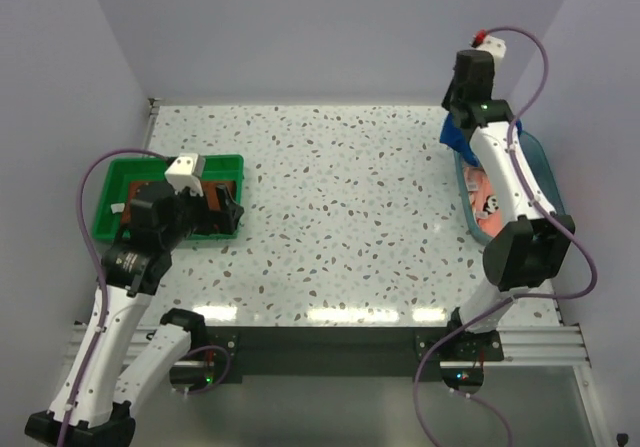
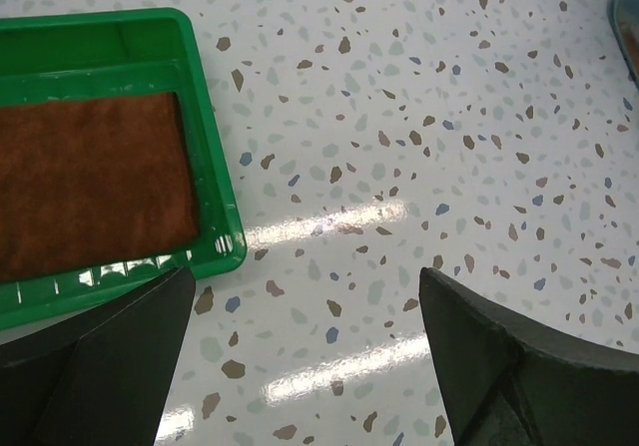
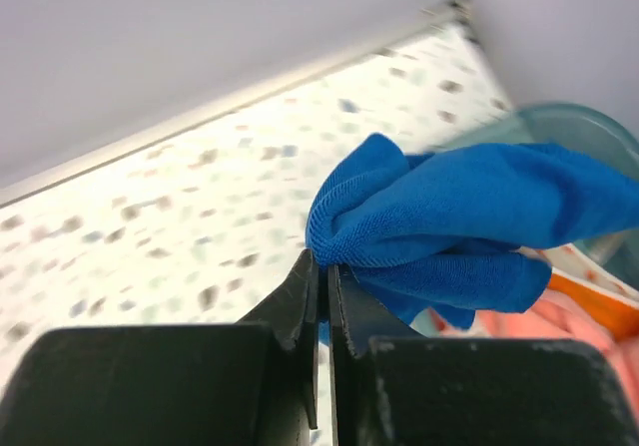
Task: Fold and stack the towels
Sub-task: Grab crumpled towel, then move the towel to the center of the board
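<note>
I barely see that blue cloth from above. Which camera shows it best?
The right wrist view: the blue towel is right of centre, bunched, pinched by the shut right gripper. The top view shows only a blue sliver; the left wrist view, nothing.

Four towels show: one rust-brown towel [image 2: 90,182], one blue towel [image 3: 469,217], one orange towel [image 3: 599,301] with white markings and one pink towel [image 3: 564,338]. There is one green tray [image 2: 213,167] and one clear blue tub [image 3: 559,122]. Two arms stand at the one speckled desk [image 1: 340,217], a left arm [image 1: 110,312] and a right arm [image 1: 508,182].
</note>
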You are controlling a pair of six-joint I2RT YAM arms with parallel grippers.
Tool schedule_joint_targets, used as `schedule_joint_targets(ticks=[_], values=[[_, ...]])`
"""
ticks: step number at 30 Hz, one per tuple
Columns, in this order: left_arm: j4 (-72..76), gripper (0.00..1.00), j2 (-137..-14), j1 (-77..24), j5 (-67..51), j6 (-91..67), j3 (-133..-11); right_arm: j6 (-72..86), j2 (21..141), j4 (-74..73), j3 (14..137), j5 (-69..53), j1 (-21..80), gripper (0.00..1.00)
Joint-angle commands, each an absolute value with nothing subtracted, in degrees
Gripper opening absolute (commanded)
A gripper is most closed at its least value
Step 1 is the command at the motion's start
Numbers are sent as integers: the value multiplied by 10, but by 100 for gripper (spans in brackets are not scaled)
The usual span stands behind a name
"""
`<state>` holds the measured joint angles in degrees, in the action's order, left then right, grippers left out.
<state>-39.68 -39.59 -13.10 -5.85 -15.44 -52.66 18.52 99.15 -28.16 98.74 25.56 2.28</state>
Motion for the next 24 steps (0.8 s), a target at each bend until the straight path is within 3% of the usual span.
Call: schedule_joint_targets(ticks=[1,8,12,15,19,24], values=[[-366,100,-410,-134,-71,-151,-551,110,934,-259,1035,240,107,0],[-358,100,-439,-134,-69,-158,-557,27,919,-230,1133,158,207,0],[-345,100,-456,-134,-79,-167,-555,16,892,-216,1123,110,258,0],[-334,100,-466,-134,-88,-172,-546,48,841,-214,1032,76,291,0],[-322,100,-478,-134,-103,-182,-525,135,760,-209,769,48,337,1],[-291,100,-498,-134,-144,-197,-490,276,685,-289,548,-18,442,12]])
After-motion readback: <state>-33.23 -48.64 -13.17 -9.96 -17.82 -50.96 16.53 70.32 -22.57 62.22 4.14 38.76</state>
